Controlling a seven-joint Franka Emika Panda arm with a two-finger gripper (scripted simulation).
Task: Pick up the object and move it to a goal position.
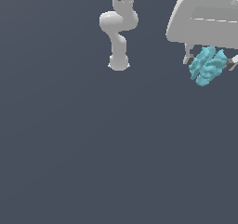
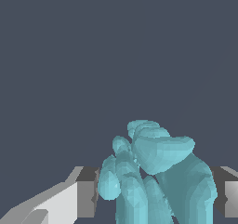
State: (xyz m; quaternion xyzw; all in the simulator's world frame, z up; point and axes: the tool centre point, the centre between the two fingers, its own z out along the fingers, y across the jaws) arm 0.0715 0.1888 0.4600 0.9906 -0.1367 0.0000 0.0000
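Turquoise and lumpy, the object (image 1: 208, 66) sits in the upper right of the exterior view, just under the big white housing of the arm's hand (image 1: 204, 18). You can see it is caught by the tool (image 1: 210, 64): one dark finger pad (image 1: 189, 60) touches its side toward the exterior view's left, and the other finger reaches in from the frame's right edge and touches the opposite side. So the tool is closed onto the blob as far as the blob allows, and its fingers stand about one blob-width apart.

In the wrist view the same object (image 2: 158, 176) fills the lower middle of the frame, a cluster of rounded bumps. On each side of it you see a grey finger with a dark inner pad (image 2: 89, 190), and both pads lie against the blob, near the lower corners of the frame.

Below and around it the worktop (image 1: 93, 148) is a plain dark grey-blue surface. From these pictures you cannot tell whether the object rests on the worktop or hangs above it.

In the upper middle of the exterior view stands the white base column of the arm (image 1: 118, 37), well apart from the blob.
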